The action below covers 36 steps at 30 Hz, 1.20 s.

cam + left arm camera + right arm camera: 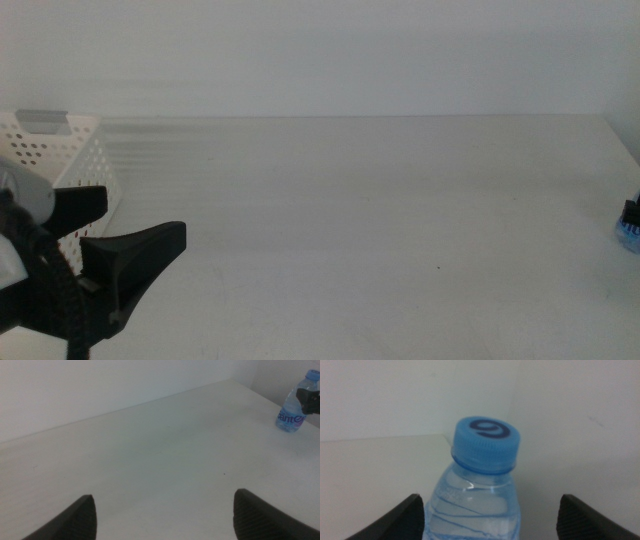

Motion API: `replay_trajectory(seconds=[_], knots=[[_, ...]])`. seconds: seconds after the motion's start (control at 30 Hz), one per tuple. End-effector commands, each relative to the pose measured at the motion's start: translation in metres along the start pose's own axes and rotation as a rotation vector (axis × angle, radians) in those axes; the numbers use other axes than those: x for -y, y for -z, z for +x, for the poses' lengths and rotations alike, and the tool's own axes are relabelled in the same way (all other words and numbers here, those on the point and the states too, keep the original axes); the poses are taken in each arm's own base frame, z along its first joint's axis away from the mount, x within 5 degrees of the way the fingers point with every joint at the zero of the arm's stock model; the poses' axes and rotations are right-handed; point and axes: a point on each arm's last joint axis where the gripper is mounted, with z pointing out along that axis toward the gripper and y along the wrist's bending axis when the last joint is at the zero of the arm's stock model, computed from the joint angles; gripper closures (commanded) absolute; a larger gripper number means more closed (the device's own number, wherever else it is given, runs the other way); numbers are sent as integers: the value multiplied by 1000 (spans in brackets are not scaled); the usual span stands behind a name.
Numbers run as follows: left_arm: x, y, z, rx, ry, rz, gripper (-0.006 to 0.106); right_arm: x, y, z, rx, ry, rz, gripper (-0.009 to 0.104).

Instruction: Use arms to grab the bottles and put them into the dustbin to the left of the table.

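between the right gripper (487, 515) jaws (spread wide), the water bottle (477, 485)

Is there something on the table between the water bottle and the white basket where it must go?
Nothing visible does. The water bottle stands at the table's right edge, at the right tool; only the open left tool waits beside the basket.

lab-like test bench, bare white table (380, 220), blank white wall (320, 50)

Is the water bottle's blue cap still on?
Yes, the right wrist view shows the blue cap seated on the water bottle, between the right gripper's open jaws.
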Motion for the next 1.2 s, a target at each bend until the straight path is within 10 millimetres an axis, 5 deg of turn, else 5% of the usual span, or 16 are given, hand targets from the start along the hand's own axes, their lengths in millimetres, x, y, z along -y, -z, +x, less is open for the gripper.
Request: replay_trajectory(seconds=[0.0, 0.57, 0.77, 0.9, 0.93, 1.17], knots=[[2, 4, -15, 95, 10, 15, 10, 6, -8, -16, 114, -4, 42, 0], [2, 4, -15, 95, 10, 15, 10, -1, -36, -1, 75, 26, 10, 2], [2, 4, -15, 95, 10, 15, 10, 1, -36, 2, 51, 15, 31, 36], [2, 4, -15, 95, 10, 15, 10, 0, -36, 5, 20, 13, 23, 76], [2, 4, -15, 95, 10, 15, 10, 0, -36, 5, 20, 6, 15, 95], [2, 4, -15, 95, 10, 15, 10, -38, -18, -34, 124, -22, -289, 95]])
